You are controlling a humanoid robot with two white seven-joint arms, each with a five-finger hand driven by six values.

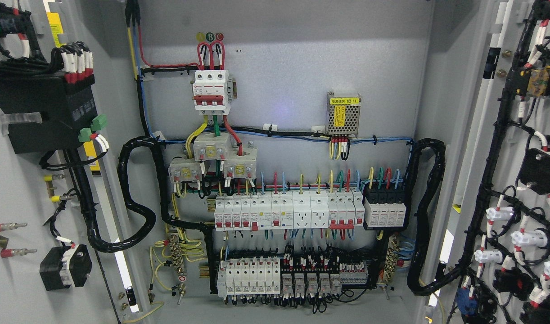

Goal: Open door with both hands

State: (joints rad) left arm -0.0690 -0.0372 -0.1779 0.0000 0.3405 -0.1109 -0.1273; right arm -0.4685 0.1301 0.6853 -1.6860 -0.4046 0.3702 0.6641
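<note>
Both doors of the grey electrical cabinet stand swung wide. The left door (pixel 14 189) shows its inner face at the picture's left, carrying a black box and wired parts. The right door (pixel 486 148) shows its inner face at the right, with black cable looms and white connectors. Between them the cabinet's back panel (pixel 279 58) is fully exposed. Neither of my hands nor either arm appears anywhere in the head view.
On the back panel sit a red-and-white main breaker (pixel 210 90), a small power supply (pixel 343 114), a row of white breakers (pixel 284 211) and a lower terminal row (pixel 293 279). Thick black conduits (pixel 135 202) loop to each door.
</note>
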